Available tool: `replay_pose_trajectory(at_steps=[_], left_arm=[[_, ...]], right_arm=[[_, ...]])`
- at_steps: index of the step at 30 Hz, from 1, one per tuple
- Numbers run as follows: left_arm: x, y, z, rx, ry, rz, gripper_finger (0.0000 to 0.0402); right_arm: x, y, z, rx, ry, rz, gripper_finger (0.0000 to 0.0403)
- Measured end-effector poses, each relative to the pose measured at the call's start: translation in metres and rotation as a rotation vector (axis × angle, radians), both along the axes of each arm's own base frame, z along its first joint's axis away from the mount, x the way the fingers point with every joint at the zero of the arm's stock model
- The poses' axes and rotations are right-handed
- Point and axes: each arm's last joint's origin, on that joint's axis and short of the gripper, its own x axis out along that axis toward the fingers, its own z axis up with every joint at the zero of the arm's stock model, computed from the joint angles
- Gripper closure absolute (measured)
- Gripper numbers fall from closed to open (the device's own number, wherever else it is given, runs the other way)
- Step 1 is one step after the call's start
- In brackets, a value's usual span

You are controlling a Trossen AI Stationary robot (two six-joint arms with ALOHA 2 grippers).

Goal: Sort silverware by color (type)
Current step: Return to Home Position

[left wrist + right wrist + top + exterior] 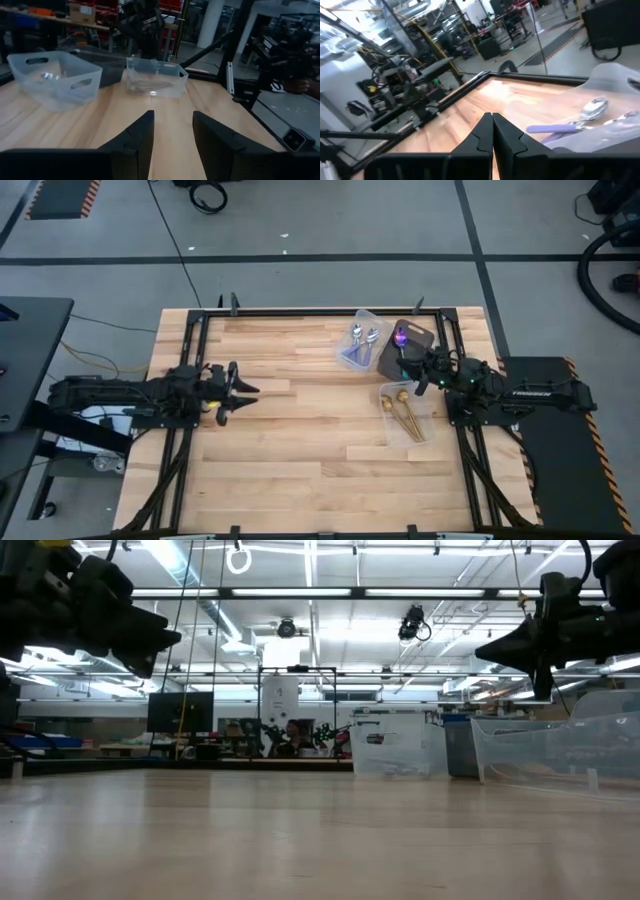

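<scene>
Binned at 1-to-3 o'clock on the table (290, 480): silver spoons (364, 338), purple spoon (401, 337), gold spoons (403, 413) | likely light, stiff, slick; pinch mid-handle | left gripper (238, 392) at 9 o'clock, jaws parted, empty | right gripper (408, 366) at 2 o'clock, jaws pressed together, empty

The two matte-black, six-joint arms I operate from afar: the left arm (120, 393), a chain of boxy dark segments, and the right arm (525, 392), which carries white lettering (530, 391) along its casing and small green lights (470, 378) near the wrist. The left gripper (172, 120) and right gripper (492, 122) each have two dark plastic fingers (140, 137) tapering to angular, wedge-shaped tips.
</scene>
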Motion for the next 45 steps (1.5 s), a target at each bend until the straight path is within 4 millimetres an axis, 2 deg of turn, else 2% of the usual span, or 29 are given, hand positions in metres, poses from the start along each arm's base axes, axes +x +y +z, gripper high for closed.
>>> replay_pose_trajectory(at_steps=[5,14,45], left_arm=[[-0.002,-0.003,0.002,0.044,-0.023,-0.026,0.026],[-0.001,-0.004,0.001,0.017,-0.009,-0.035,0.026],[-0.001,-0.004,0.001,0.017,-0.01,-0.035,0.026]], right_arm=[[0.0,0.001,-0.001,-0.078,0.042,0.038,0.0392],[0.0,0.001,-0.013,-0.173,0.224,0.049,0.0383],[0.0,0.001,-0.013,-0.17,0.22,0.044,0.0382]])
